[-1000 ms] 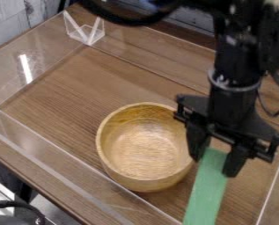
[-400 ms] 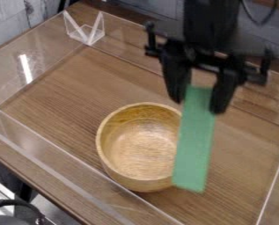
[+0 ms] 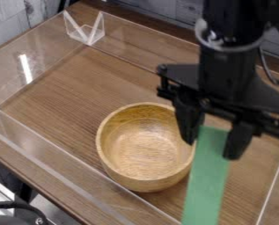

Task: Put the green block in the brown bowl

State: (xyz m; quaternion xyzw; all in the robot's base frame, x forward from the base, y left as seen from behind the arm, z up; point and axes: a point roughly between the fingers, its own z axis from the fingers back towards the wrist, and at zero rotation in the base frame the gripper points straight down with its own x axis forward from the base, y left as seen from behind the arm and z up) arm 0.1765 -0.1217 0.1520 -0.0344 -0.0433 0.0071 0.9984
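One camera looks down obliquely, close, onto the table point(image 3: 83, 79).

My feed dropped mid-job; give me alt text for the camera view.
The gripper holds the green block by one end, beside the right rim of the empty brown bowl, which sits on a wooden table edged by clear walls.

No text, label, brand, number or sign can be read anywhere in the camera view.
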